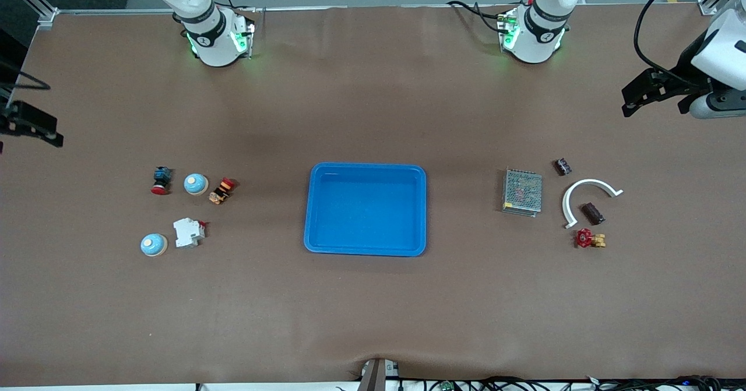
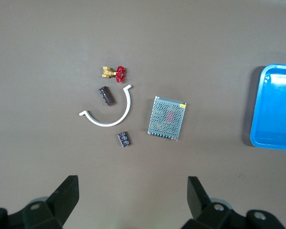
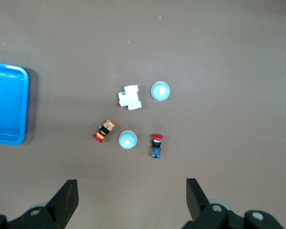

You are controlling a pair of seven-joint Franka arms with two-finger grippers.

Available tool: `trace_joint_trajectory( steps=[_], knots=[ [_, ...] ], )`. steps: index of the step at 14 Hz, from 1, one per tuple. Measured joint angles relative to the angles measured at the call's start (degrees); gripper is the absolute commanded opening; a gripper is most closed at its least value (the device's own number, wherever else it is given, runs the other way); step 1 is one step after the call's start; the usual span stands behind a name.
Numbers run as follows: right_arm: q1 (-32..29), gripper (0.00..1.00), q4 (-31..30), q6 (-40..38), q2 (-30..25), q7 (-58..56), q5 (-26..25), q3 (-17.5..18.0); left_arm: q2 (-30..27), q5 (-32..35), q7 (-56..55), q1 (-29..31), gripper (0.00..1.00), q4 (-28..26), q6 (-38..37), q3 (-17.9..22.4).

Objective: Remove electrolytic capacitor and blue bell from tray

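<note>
Two light-blue dome bells lie toward the right arm's end of the table: one (image 1: 196, 183) (image 3: 127, 140) between two push buttons, the other (image 1: 154, 244) (image 3: 160, 91) nearer the front camera, beside a white breaker. A dark cylindrical capacitor (image 1: 593, 212) (image 2: 106, 95) lies inside a white arc toward the left arm's end. A smaller dark capacitor (image 1: 562, 166) (image 2: 124, 139) lies just outside the arc. The blue tray (image 1: 366, 171) is empty at the table's middle. My left gripper (image 1: 632, 99) (image 2: 132, 183) hangs open and empty, high over its end. My right gripper (image 1: 41, 131) (image 3: 132, 186) hangs open and empty, high over its end.
A metal mesh power supply (image 1: 522, 192), the white arc (image 1: 586, 196) and a red-handled brass valve (image 1: 588, 239) lie by the capacitors. A red-capped stop button (image 1: 161, 179), a red-and-yellow button (image 1: 222, 190) and the white breaker (image 1: 189, 232) lie by the bells.
</note>
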Motion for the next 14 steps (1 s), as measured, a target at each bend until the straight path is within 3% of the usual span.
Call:
trace_joint_trajectory(
  steps=[2, 5, 7, 14],
  knots=[
    [0.0, 1.00, -4.9, 2.0, -3.5, 0.6, 0.0, 0.0, 0.0, 0.0, 0.0, 0.0, 1.00, 0.0, 0.0, 0.0],
    [0.0, 1.00, -19.7, 10.5, -11.9, 1.1, 0.0, 0.0, 0.0, 0.0, 0.0, 0.0, 1.00, 0.0, 0.0, 0.0],
    [0.0, 1.00, -26.1, 13.1, -15.9, 2.2, 0.0, 0.0, 0.0, 0.0, 0.0, 0.0, 1.00, 0.0, 0.0, 0.0],
    [-0.1, 1.00, -29.4, 17.0, -14.2, 3.8, 0.0, 0.0, 0.0, 0.0, 0.0, -0.2, 1.00, 0.0, 0.0, -0.1]
  ],
)
